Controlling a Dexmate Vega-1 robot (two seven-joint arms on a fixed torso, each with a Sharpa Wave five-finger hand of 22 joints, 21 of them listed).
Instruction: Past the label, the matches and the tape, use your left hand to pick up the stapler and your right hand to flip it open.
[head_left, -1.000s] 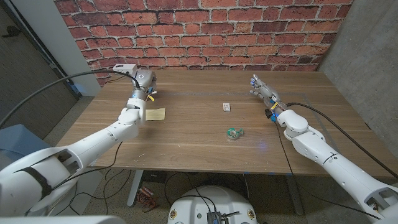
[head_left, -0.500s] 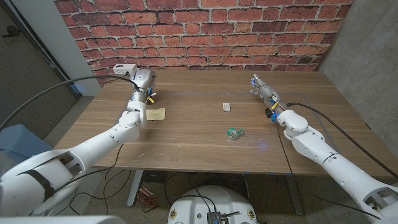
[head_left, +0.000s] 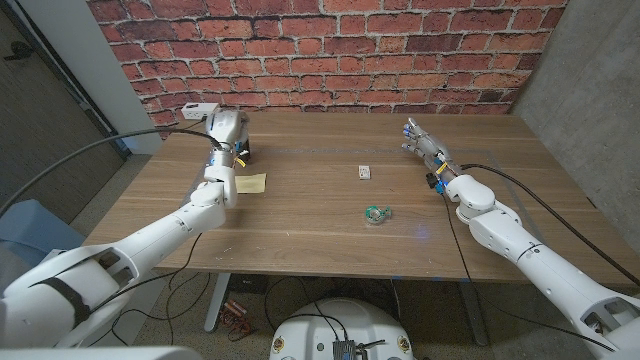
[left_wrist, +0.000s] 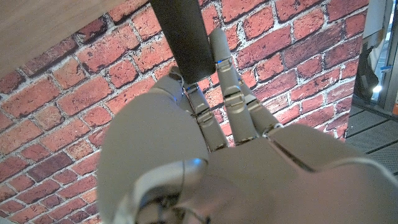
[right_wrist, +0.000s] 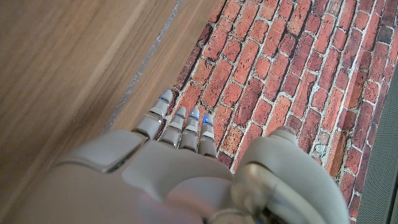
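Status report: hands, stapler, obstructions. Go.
Left hand over the dark stapler, grip unconfirmed. Right hand open, far side, holding nothing. Label, matches, tape clear of both.

dark stapler (left_wrist: 182, 36) at the table's far left, partly hidden.

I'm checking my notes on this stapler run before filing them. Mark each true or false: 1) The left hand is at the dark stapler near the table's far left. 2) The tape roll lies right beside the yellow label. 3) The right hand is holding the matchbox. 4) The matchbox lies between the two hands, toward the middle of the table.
1) True: the left hand is at the dark stapler, fingers along it.
2) False: the tape roll lies well apart from the yellow label, nearer the right arm.
3) False: the right hand holds nothing; the matchbox lies on the table.
4) True.
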